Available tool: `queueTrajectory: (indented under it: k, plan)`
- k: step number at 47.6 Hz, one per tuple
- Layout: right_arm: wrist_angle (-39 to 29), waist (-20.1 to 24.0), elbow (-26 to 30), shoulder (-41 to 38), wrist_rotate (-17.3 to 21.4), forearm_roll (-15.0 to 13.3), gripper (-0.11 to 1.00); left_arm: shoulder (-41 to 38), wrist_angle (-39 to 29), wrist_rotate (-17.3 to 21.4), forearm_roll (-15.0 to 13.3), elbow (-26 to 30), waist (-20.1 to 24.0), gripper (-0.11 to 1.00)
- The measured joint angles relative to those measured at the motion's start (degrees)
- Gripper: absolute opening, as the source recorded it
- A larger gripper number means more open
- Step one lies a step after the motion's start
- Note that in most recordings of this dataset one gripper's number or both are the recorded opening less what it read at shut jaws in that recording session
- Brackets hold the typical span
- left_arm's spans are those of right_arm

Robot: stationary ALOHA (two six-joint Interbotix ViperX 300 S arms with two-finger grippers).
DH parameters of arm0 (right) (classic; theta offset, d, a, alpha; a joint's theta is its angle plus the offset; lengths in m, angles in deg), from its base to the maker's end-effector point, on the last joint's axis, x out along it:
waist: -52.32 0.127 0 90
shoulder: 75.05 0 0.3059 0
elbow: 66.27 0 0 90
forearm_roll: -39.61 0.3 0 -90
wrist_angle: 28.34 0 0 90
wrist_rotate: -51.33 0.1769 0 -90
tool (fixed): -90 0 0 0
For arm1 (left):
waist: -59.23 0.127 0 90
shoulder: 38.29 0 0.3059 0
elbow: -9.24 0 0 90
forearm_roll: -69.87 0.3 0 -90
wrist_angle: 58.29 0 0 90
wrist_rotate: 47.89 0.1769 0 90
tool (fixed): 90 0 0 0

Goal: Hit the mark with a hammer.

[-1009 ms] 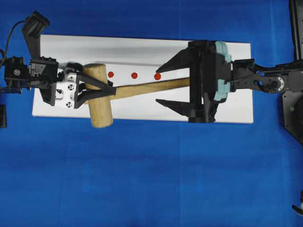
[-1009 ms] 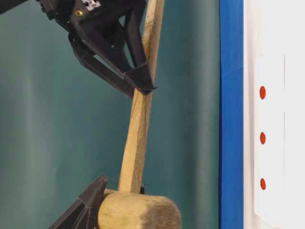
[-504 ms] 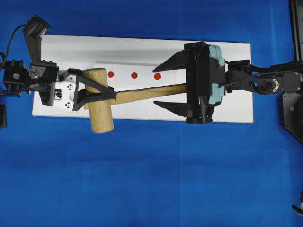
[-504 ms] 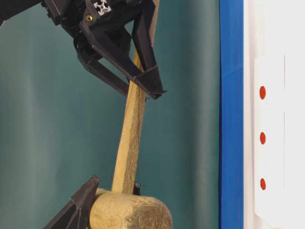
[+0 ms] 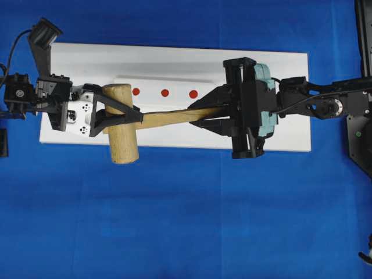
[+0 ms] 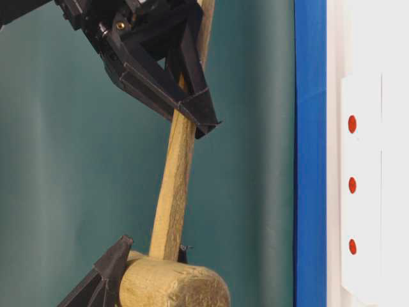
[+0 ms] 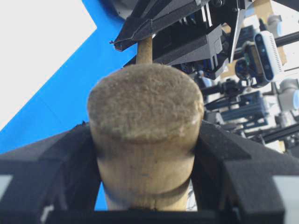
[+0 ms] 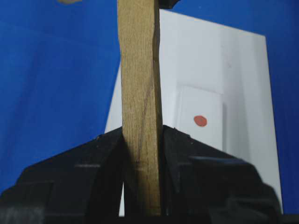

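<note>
Wooden and solid all through, the hammer [image 5: 151, 119] hangs clear above the white board [image 5: 64, 64] that lies on the blue worktop [image 5: 186, 221], held between my two arms. My left tool [image 5: 119, 116] clamps the thick round head, one jaw on either side of it, as the left wrist view shows plainly. My right tool [image 5: 212, 113] is pinched onto the flat handle [image 8: 140, 93], jaws pressed against both broad faces well out toward its free end.

I judge this thing top-heavy: the head [image 7: 145, 126] carries most of the weight, the handle is stiff and thin. Bare wood against hard plastic jaws could slip or twist, the more so on the rounded head, which gives only narrow contact. The flat handle faces offer a surer hold, and a grip far out gives swing but also leverage for the head to droop.

In the overhead view the mark [image 5: 165, 92] sits on the white strip [image 5: 151, 81] between two other red dots, just beside the handle line and a little toward the right of the head. For a strike I would trust the handle grip and expect no damage to wood or board.
</note>
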Motion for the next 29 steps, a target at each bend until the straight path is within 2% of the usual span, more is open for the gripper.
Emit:
queueTrajectory:
  k: [11,17,19,29]
  plan:
    - [0.0,0.0,0.0,0.0,0.0,0.0,0.08,0.0,0.0,0.18,0.0,-0.09,0.0,0.48]
    - [-0.09,-0.09,0.0,0.0,0.35,0.0,0.08,0.09,0.09,0.26,0.09,0.18,0.0,0.8]
    - [0.0,-0.09,0.0,0.0,0.35,0.09,0.08,0.0,0.09,0.26,0.09,0.18,0.0,0.87]
    - [0.0,-0.09,0.0,0.0,0.88,0.0,0.08,0.09,0.0,0.26,0.09,0.18,0.0,0.85]
